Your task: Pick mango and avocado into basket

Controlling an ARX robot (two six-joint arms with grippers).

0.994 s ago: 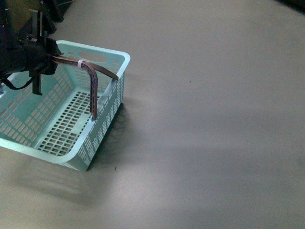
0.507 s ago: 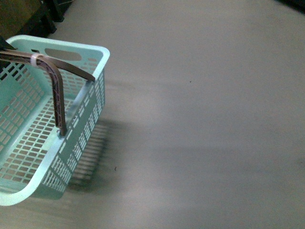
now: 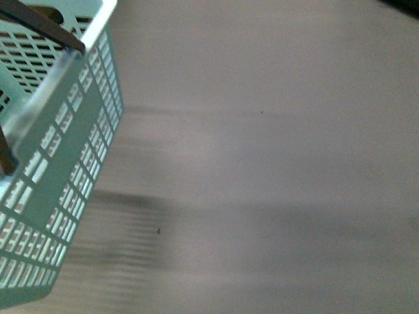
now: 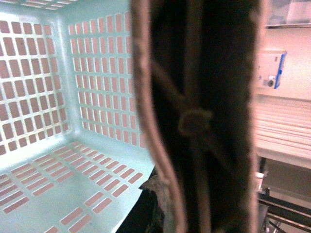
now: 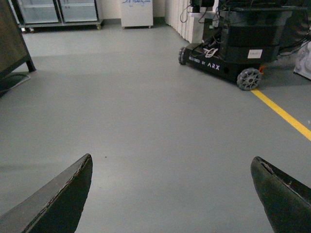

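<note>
The basket (image 3: 65, 150) sits at the near left of the front view, tilted and smeared with blur. Its shadow lies apart from it on the floor (image 3: 275, 163), so I judge it is hanging rather than resting. In the left wrist view a brown handle (image 4: 194, 121) fills the lens, with the empty lattice floor behind it. The left tool itself is hidden, so I cannot tell whether it is clamped on that handle, though I suspect it is. The right tool (image 5: 171, 167) has its fingers wide apart with nothing between them, and it looks across open floor toward a parked cart (image 5: 228, 58) and a yellow line (image 5: 282, 114). To carry well I would keep the handle seated deep, move slowly so the basket stops swinging, and hold it level before going for fruit. By my count there is one basket, one handle clearly seen, no mango, no avocado, one cart and one line.
</note>
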